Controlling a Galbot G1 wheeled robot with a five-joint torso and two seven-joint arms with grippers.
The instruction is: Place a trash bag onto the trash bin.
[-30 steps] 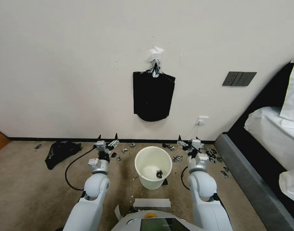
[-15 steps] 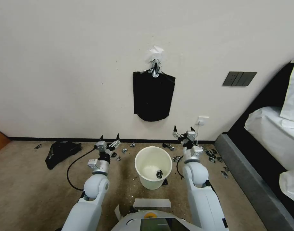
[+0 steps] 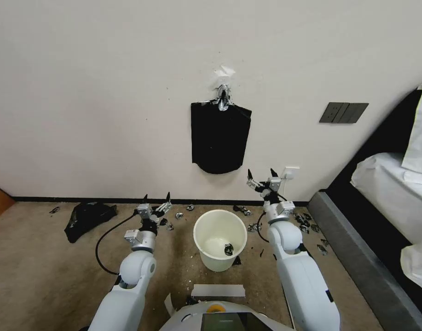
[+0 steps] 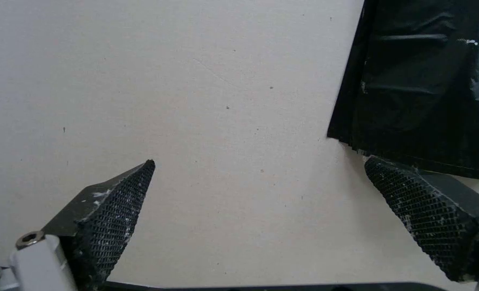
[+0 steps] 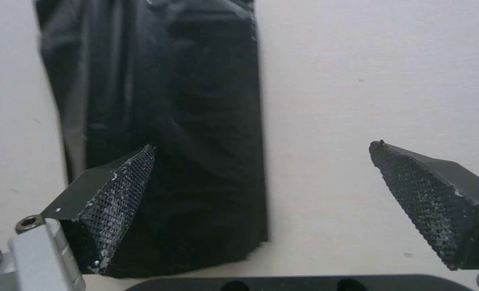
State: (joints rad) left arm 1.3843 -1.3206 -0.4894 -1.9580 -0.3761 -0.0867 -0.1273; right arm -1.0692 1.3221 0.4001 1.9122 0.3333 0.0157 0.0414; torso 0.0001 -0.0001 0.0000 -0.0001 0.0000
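Cream trash bin [image 3: 220,246] on carpet, two grippers released, left gripper [image 3: 154,197], right gripper [image 3: 261,174], nothing grasped.

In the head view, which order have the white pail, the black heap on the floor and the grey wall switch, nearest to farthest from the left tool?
1. Black heap, to the left by the wall.
2. White pail, to the right of the left tool.
3. Grey wall switch, far right, high up.

— Where did the trash bin [image 3: 217,262] stand?
— Upright on the carpet [image 3: 45,266], between the claws. It was to the right of the left gripper [image 3: 155,198], and lower than and left of the right gripper [image 3: 261,174], touching neither.
— Its look?
— A round, cream-white pail, slightly tapered, its mouth open, with a small dark scrap [image 3: 228,249] on the bottom.
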